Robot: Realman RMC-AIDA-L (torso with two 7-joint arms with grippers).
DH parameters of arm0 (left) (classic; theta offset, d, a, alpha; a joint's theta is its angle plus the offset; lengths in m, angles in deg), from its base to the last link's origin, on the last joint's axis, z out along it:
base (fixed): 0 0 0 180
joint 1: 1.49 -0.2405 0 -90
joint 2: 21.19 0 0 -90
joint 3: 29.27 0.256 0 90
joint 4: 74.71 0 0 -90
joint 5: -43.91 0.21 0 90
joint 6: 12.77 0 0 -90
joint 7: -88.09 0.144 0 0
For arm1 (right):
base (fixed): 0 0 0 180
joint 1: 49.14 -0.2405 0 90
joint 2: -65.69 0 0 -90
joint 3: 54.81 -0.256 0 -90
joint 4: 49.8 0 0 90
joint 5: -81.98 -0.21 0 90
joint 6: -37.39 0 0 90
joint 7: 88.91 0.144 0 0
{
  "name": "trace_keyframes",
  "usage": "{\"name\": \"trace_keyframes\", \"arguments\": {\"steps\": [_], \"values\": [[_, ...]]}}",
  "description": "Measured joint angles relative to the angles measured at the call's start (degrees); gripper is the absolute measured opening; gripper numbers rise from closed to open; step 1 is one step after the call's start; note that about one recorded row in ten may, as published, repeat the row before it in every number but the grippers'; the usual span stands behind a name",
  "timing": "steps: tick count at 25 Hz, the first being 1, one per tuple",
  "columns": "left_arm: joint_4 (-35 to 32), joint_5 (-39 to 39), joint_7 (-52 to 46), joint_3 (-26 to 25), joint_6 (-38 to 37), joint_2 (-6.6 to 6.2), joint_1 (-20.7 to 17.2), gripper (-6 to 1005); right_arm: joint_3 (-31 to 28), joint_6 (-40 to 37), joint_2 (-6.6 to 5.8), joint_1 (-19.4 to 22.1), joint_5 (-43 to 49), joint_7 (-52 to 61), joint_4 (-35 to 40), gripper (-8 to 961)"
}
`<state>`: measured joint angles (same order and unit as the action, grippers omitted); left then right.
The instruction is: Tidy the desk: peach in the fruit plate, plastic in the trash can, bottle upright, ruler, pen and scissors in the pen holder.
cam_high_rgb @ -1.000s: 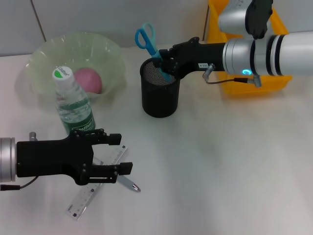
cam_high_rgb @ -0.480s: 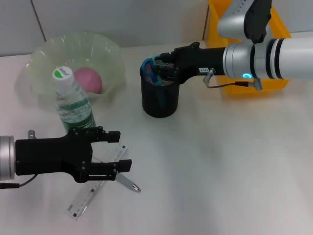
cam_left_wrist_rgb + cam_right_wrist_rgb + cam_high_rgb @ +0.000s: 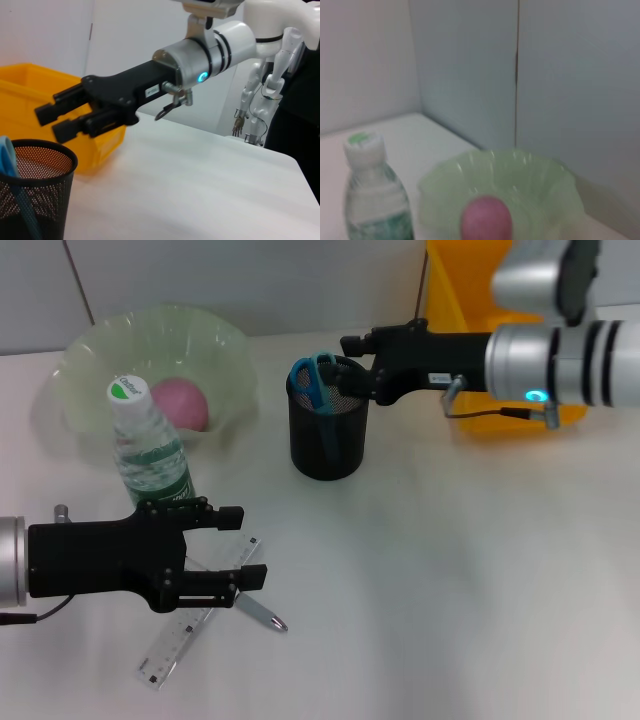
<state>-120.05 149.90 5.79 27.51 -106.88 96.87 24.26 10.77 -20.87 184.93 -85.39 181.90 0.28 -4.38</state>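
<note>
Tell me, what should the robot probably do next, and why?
Probably lower the left gripper onto the pen or ruler. The scissors already stand in the pen holder, the right gripper has its jaws open beside it, and pen and ruler lie on the desk under the open left jaws.

Robot lab: second robot (image 3: 260, 65) behind desk (image 3: 200, 175)

The scissors (image 3: 318, 390) now stand inside the pen holder (image 3: 327, 435), handles just above the rim, no longer held up over it. The right gripper (image 3: 356, 358), jaws apart, has let them go and has drawn back to the right of the cup. The left gripper (image 3: 243, 545) still sits over the ruler (image 3: 190, 635).
</note>
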Motion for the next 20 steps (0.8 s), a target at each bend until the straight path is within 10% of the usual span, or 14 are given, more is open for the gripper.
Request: {"name": "trace_keyframes", "arguments": {"steps": [9, 20], "values": [[-1.7, 0.2, -2.0, -0.1, -1.3, -0.02, 0.0, 793, -1.8, -14.2, -0.28, 12.2, -8.4, 2.6, 12.4, 478], [-9.0, 2.6, -14.6, 1.1, -1.0, 0.36, 0.1, 792, -12.9, -32.0, -2.50, 16.9, -5.4, 5.1, 10.3, 479]]}}
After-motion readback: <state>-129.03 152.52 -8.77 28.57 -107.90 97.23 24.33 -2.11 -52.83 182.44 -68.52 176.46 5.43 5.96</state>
